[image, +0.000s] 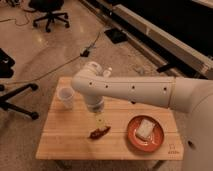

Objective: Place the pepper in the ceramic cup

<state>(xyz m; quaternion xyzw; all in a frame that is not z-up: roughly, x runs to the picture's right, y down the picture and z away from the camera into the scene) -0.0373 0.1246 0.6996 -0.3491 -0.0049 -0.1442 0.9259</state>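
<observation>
The pepper point(99, 132) is a small dark red-brown chili lying on the wooden table point(65, 140), near its front edge at the middle. The ceramic cup point(66, 97) is white and stands upright at the table's back left. My gripper point(100, 123) hangs down from the white arm point(130, 89) directly over the pepper, its tips well above the pepper's top. The cup is apart from the gripper, to its upper left.
An orange-red plate point(131, 136) with a pale block point(145, 128) on it sits at the table's front right. A white bottle point(107, 72) shows behind the arm. Office chairs point(49, 12) and cables point(60, 67) lie on the floor beyond.
</observation>
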